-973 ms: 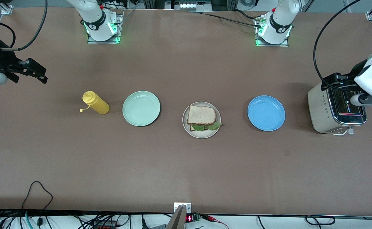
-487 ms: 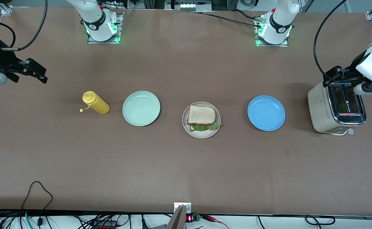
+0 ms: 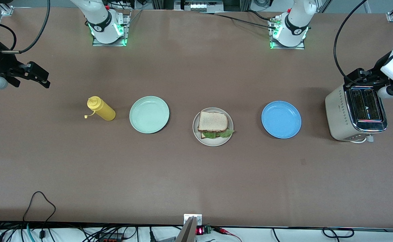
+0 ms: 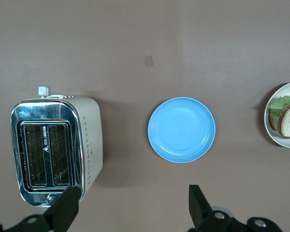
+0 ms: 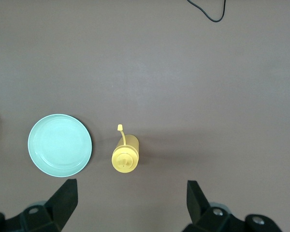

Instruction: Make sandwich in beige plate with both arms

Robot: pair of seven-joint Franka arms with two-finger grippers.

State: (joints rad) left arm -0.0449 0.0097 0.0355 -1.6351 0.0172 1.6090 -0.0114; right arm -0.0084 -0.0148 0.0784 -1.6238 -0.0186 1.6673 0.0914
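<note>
The sandwich, two toast slices with green lettuce showing between them, lies on the beige plate at the middle of the table. The left wrist view catches the sandwich and the plate at its edge. My left gripper hangs open and holds nothing, high over the toaster's end nearest the robots' bases; its own view shows the left gripper with jaws wide. My right gripper waits open over the right arm's end of the table, and the right gripper holds nothing.
A silver toaster stands at the left arm's end. A blue plate lies between it and the beige plate. A mint-green plate and a yellow squeeze bottle lie toward the right arm's end.
The left arm has shifted a little toward the robots' bases, uncovering the toaster's slots. The right arm has not moved.
</note>
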